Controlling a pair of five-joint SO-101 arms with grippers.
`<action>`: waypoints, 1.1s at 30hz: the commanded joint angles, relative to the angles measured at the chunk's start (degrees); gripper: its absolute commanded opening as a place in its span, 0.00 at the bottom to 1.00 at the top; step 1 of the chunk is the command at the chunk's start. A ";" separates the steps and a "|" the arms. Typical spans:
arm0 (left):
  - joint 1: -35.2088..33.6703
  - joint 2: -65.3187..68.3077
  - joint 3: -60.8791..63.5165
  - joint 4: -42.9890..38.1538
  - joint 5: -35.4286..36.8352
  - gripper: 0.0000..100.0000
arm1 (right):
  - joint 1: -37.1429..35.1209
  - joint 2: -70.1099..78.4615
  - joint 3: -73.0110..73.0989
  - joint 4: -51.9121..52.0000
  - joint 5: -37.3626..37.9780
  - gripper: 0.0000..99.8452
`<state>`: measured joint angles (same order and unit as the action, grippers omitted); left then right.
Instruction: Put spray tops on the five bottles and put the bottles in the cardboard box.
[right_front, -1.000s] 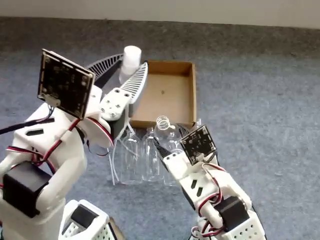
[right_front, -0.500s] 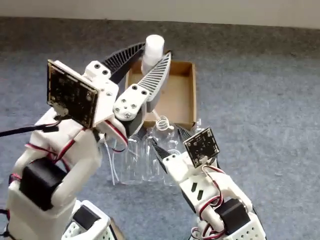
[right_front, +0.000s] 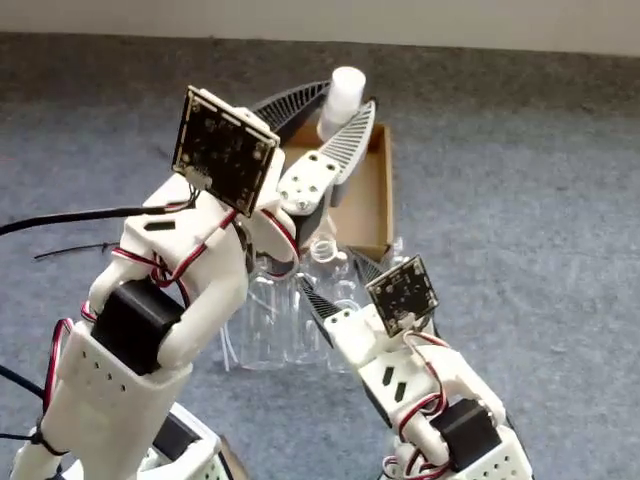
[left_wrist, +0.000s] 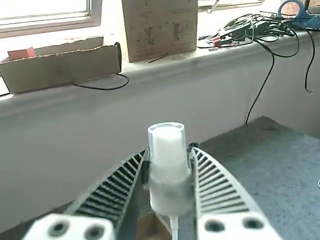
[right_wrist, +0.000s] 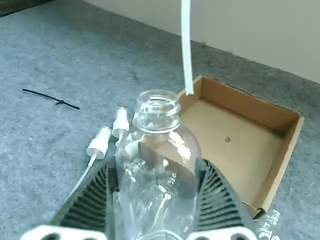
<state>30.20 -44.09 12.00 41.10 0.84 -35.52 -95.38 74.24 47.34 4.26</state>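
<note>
Grey bench (right_front: 520, 150): a felt-like surface that carries everything; its far edge meets a pale wall.
Cardboard box (right_front: 362, 200): open-topped, lying flat toward the middle of the bench's far edge, with nothing in the part of its floor that can be seen.
Left tool (right_front: 350, 95): raised above the box, its ribbed fingers clamped on either side of a spray top.
Spray top (left_wrist: 167, 170): white, upright with its cap upward, held off the bench between the left tool's fingers.
Dip tube (right_wrist: 186, 45): thin and white, hanging straight down from the held spray top; in the right wrist view its end hangs just to the right of the held bottle's open mouth.
Right tool (right_front: 338, 278): low over the bench, just on the near side of the box, fingers closed against the sides of a bottle.
Held bottle (right_wrist: 157, 150): clear, upright, its threaded neck open and uncapped.
Other bottles (right_front: 270, 320): clear, grouped close together on the bench between the box's near wall and the arms; partly hidden, so I cannot count them.
Loose spray tops (right_wrist: 99, 142): two white ones lying side by side on the bench beside the held bottle.
Black tie (right_wrist: 50, 97): thin, lying on the bench toward its left edge, well apart from the bottles.
</note>
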 joint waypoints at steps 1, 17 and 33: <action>-3.47 0.22 -0.92 0.44 0.00 0.02 | -0.48 -0.57 -0.48 -1.10 -0.62 0.00; -3.38 -4.35 0.75 2.55 0.35 0.02 | -0.48 -0.57 -0.48 -1.10 -0.62 0.00; 1.63 -4.09 11.65 2.20 0.35 0.02 | -0.48 -0.57 -0.48 -1.19 -0.97 0.00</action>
<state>30.99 -47.08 22.64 43.47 0.84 -35.52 -95.38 74.24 47.34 3.91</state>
